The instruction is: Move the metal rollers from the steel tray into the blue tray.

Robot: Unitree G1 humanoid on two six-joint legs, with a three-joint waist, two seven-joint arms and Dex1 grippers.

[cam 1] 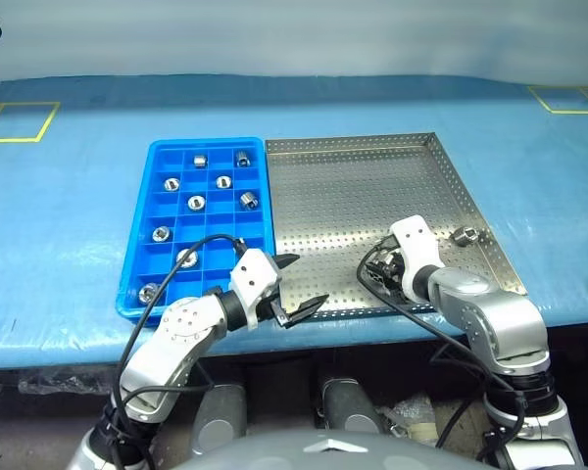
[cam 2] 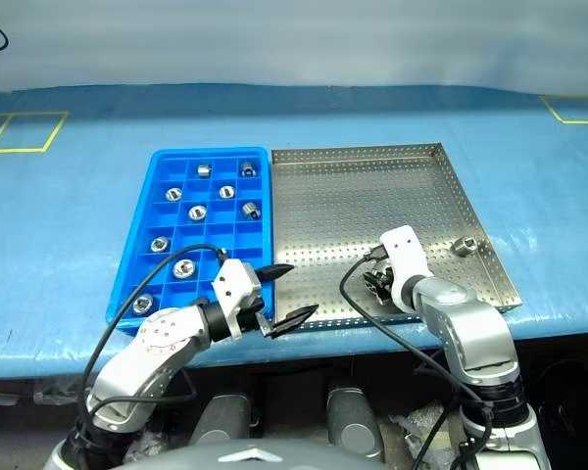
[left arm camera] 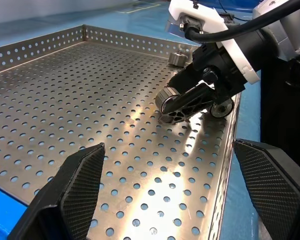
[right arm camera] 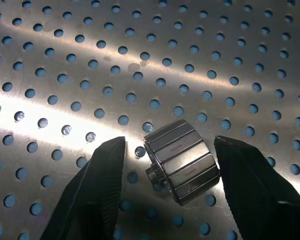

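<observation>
The steel tray (cam 1: 353, 186) lies on the blue table, with the blue tray (cam 1: 153, 206) against its left side. Several metal rollers (cam 1: 196, 203) sit in the blue tray's compartments. My right gripper (right arm camera: 170, 142) reaches down at the steel tray's near right part. It is open, its fingers (right arm camera: 97, 185) astride one roller (right arm camera: 182, 160) that lies on its side on the perforated bottom, with a gap on one side. Another roller (cam 1: 463, 235) rests by the tray's right rim. My left gripper (cam 1: 309, 282) hovers open and empty over the tray's near left corner.
Yellow tape squares (cam 1: 15, 122) mark the blue table cover at the far left and far right. The table's front edge (cam 1: 304, 338) runs just below both trays. Black cables (cam 1: 201, 245) loop over each wrist.
</observation>
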